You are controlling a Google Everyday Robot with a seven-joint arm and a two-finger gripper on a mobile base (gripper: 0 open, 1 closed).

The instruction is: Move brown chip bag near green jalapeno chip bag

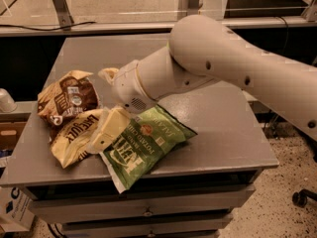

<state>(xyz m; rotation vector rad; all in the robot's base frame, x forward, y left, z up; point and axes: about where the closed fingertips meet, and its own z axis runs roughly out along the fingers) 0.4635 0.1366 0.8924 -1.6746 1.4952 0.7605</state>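
Note:
The brown chip bag (69,115) lies crinkled at the table's front left, dark brown half to the rear, cream half with dark lettering toward the front. The green jalapeno chip bag (146,145) lies flat just to its right, and their edges touch or overlap. My gripper (105,108) is low over the seam between the two bags. Its fingers are spread: one cream finger (110,129) rests over the brown bag's right edge, the other (108,74) sticks up behind. It holds nothing. My white arm (213,63) reaches in from the right.
Both bags are on a grey table (223,128) with drawers below; the green bag's corner hangs over the front edge. A white rounded object (6,101) and a cardboard box (11,133) stand off the table's left side. A caster (299,198) is on the floor at the right.

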